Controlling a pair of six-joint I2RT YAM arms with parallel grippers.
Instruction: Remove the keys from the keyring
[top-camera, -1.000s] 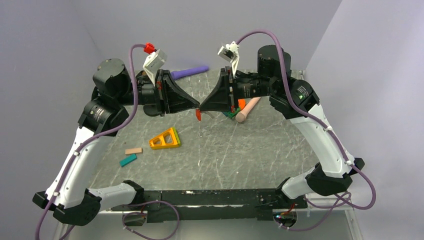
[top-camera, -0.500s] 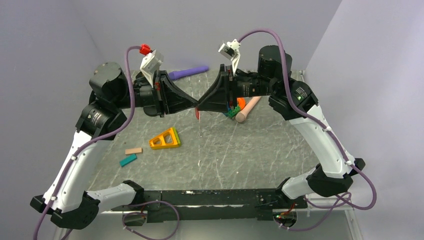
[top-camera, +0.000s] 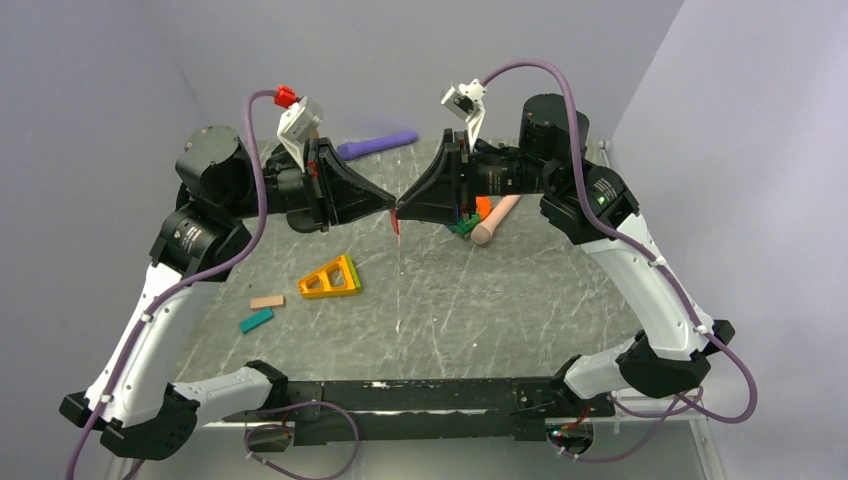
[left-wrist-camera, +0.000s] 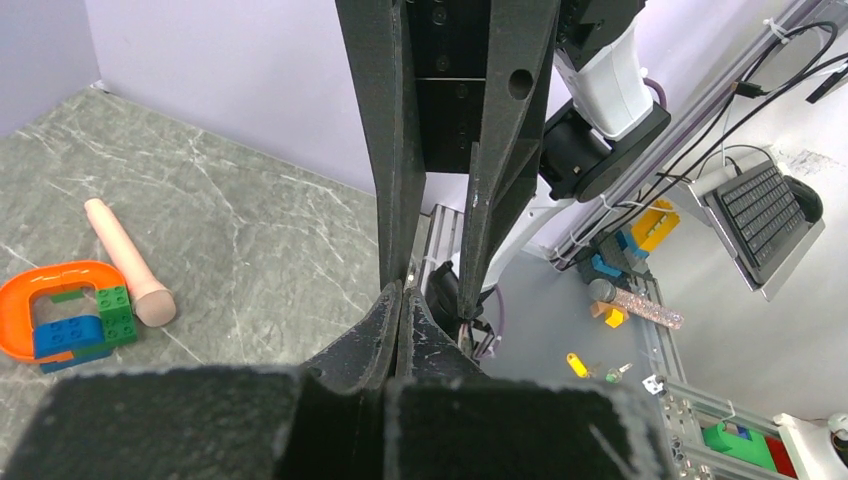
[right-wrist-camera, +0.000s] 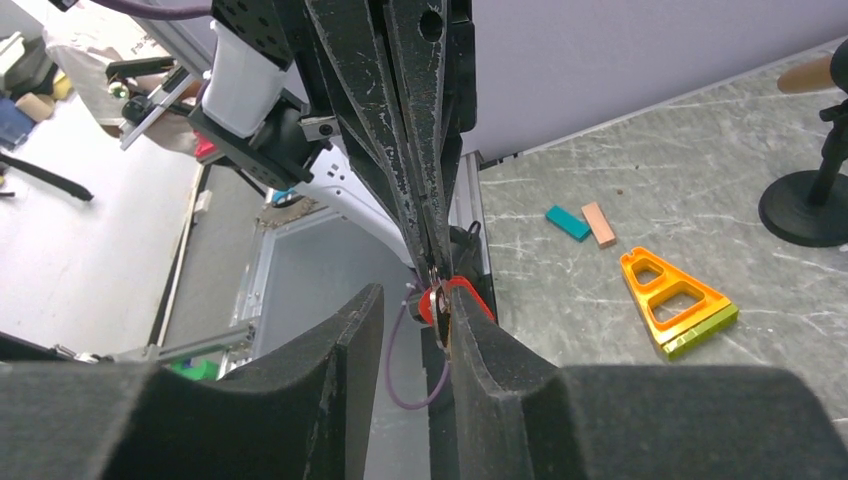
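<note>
Above the table's back middle, my left gripper and right gripper meet tip to tip. The small red key hangs just under the tips. In the right wrist view the left gripper comes in from above, shut on the top of the metal keyring, with the red key beside it. My right gripper stands open; the ring and key lie against the inner face of one finger. The left wrist view shows the left gripper shut, and the key is hidden there.
An orange loop with blue and green blocks and a pink cylinder lie under the right arm. A purple cylinder lies at the back. An orange triangle, a tan block and a teal block lie front left.
My right gripper has gone from shut to open. Both gripper tips have risen a little, and the red key still hangs at the left gripper's tips.
</note>
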